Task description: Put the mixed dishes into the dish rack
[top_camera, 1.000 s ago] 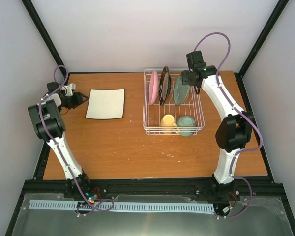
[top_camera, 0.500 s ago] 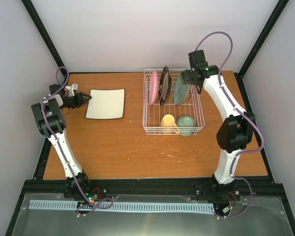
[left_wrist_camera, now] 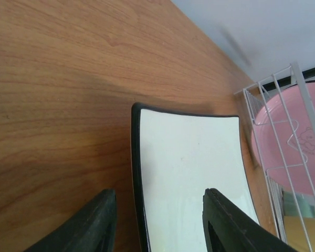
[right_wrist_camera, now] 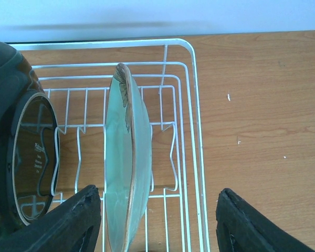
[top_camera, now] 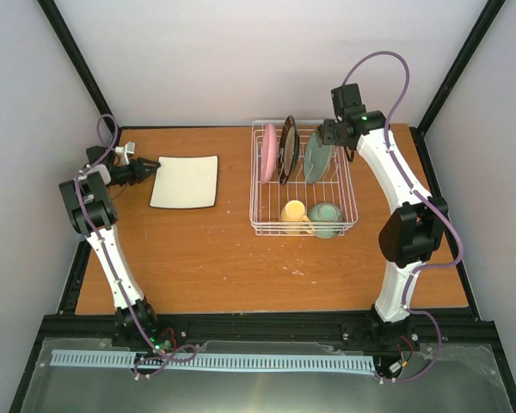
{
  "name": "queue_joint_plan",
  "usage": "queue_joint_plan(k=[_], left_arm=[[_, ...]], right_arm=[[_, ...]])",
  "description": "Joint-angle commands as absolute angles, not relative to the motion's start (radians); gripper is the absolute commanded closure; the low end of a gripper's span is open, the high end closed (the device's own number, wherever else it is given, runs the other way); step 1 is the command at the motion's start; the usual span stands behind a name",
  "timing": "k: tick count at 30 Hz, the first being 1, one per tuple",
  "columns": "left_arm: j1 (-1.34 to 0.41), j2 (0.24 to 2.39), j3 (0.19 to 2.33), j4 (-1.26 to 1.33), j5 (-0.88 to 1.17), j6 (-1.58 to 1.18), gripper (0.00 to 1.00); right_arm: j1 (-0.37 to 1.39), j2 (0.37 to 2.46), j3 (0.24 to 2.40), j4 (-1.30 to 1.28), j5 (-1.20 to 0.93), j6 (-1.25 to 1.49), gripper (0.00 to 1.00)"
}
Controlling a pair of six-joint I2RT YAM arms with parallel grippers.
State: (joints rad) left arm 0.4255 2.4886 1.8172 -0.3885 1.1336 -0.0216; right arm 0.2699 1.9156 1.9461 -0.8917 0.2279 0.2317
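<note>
Basically almost done: pink plate (top_camera: 268, 153), black-rimmed plate (top_camera: 287, 148), yellow mug (top_camera: 293, 211) and small bowl (top_camera: 326, 216) are in the dish rack (top_camera: 267, 231). The mint-green plate (top_camera: 316, 157) stands between the partly open right gripper (right_wrist_camera: 157, 194) fingers. Only the square plate (top_camera: 186, 181) is left, flat just ahead of the open left gripper (top_camera: 149, 170)

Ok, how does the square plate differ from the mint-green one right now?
The square off-white plate lies flat on the table, left of the dish rack; the mint-green plate stands on edge inside it, among the prongs. The square off-white plate has straight sides and a dark rim; the mint-green plate is round with a brownish rim. Both are pale, shallow plates.
</note>
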Motion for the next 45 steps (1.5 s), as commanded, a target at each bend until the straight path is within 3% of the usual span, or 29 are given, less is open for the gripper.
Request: queue_joint_plan(k=[1,27,35,45], left_arm=[[0.437,2.543,1.859,-0.387,1.186,-0.04,0.54],[0.4,2.622,2.033,-0.656,1.18,0.032,0.55],[0.388,2.639,2.049,-0.703,1.17,0.041,0.66],[0.386,2.64,2.051,-0.708,1.187,0.04,0.94]], right_arm=[[0.267,1.909,1.993,-0.91,0.216,0.233,0.41],[0.266,1.91,1.992,-0.901,0.193,0.23,0.42],[0.266,1.892,1.951,-0.885,0.185,0.232,0.43],[0.265,1.893,1.944,-0.875,0.167,0.241,0.44]])
